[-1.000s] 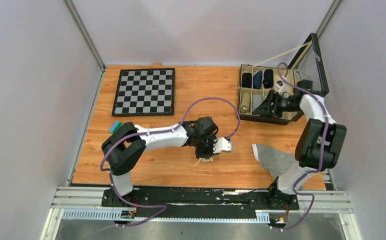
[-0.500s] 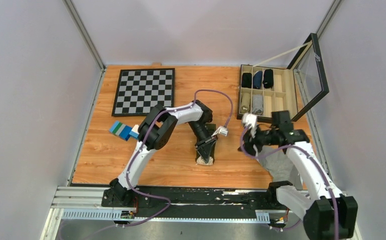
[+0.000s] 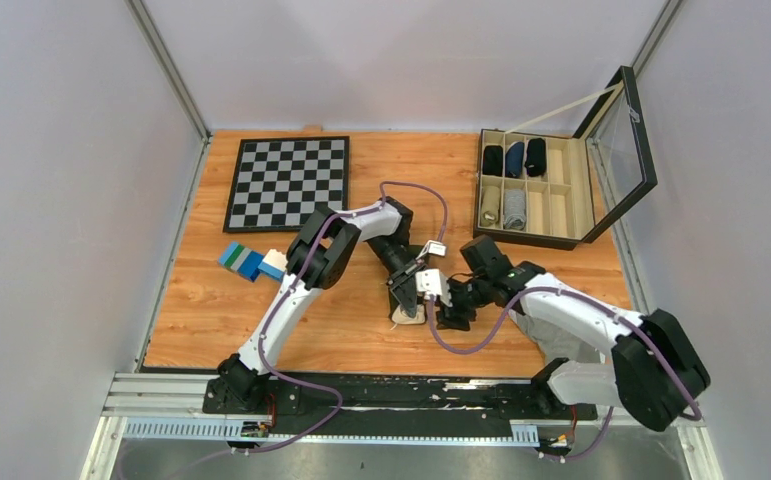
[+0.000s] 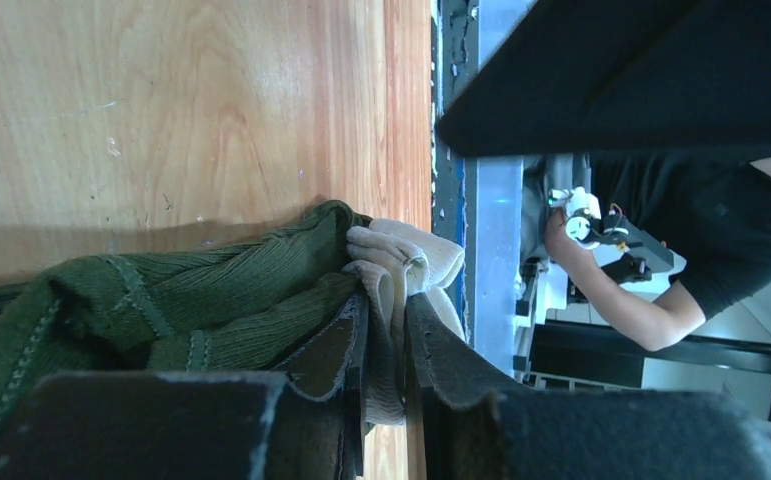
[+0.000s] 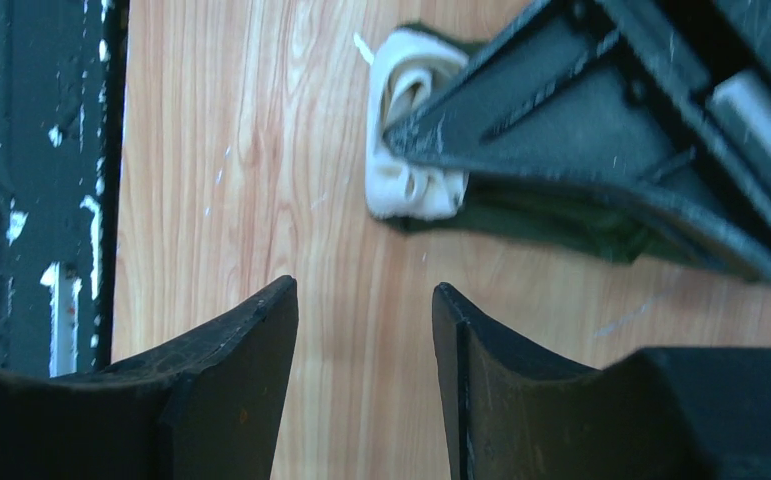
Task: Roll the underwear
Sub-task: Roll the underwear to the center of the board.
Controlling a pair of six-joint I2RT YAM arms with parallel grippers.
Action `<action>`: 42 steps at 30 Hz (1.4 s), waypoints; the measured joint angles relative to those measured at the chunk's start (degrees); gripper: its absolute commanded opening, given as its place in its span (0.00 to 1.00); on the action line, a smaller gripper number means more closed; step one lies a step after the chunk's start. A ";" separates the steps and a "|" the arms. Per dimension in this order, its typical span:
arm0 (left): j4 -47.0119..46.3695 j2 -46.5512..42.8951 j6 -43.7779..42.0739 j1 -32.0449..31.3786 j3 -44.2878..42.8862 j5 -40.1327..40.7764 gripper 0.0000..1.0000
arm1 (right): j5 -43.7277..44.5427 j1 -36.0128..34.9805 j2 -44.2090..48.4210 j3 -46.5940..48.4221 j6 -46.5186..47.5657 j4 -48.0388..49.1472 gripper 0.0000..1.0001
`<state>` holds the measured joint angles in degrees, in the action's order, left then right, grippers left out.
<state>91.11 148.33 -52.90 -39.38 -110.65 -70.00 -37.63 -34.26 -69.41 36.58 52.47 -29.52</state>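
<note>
The underwear (image 3: 408, 316), dark green ribbed cloth with a cream waistband, lies as a long folded strip on the tabletop (image 3: 311, 335). It sits near the front edge, about midway between the two arm bases. In the right wrist view its cream end shows coiled layers, so the rolling looks only just begun. How neat the green part is I cannot say for sure, since the left wrist view shows it only as bunched folds up close.

The left gripper (image 4: 386, 335) is clenched on the strip, its jaws pinching the cream band with green cloth pressed alongside. The right gripper (image 5: 366, 300) is released, jaws apart over bare wood with nothing between them, just beside the cream end and not touching it. What seems left is to roll up the long green part from the waistband end.

Farther right, a grey cloth (image 3: 553, 328) lies flat and unrolled by the right arm's base. Beyond it, the open box (image 3: 536, 238) holds several rolled pieces in some compartments, with others empty.
</note>
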 measured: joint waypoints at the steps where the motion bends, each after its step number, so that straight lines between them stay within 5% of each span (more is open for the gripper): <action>1: 0.15 0.09 0.02 0.02 -0.15 0.00 0.16 | 0.63 -1.42 -1.64 0.63 -0.74 1.27 0.52; 15: 0.22 0.13 0.02 0.42 -0.22 0.02 0.17 | 5.66 -8.00 -11.56 5.27 -6.16 10.56 0.50; 20: 0.22 0.13 0.02 0.42 -0.20 0.02 0.19 | 7.08 -9.18 -13.68 5.44 -5.92 10.60 0.33; 25: 0.24 0.13 -0.02 0.50 -0.20 0.57 0.31 | 7.61 -9.46 -16.81 8.79 -6.32 7.91 0.01; 31: 0.50 -0.59 0.39 1.92 0.70 0.87 0.43 | 7.06 -9.40 -21.79 15.37 -6.58 1.38 0.00; 35: -4.90 -5.27 7.34 4.17 4.98 1.84 0.49 | 5.09 -8.70 -24.11 17.92 -6.56 -1.03 0.00; 42: -29.90 -26.82 31.87 12.50 20.90 14.86 0.50 | 0.22 -6.32 -29.14 22.71 -7.80 -5.88 0.00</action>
<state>61.21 121.51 -21.04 -26.87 -89.76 -55.13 -37.41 -40.58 -98.54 59.29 44.66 -35.40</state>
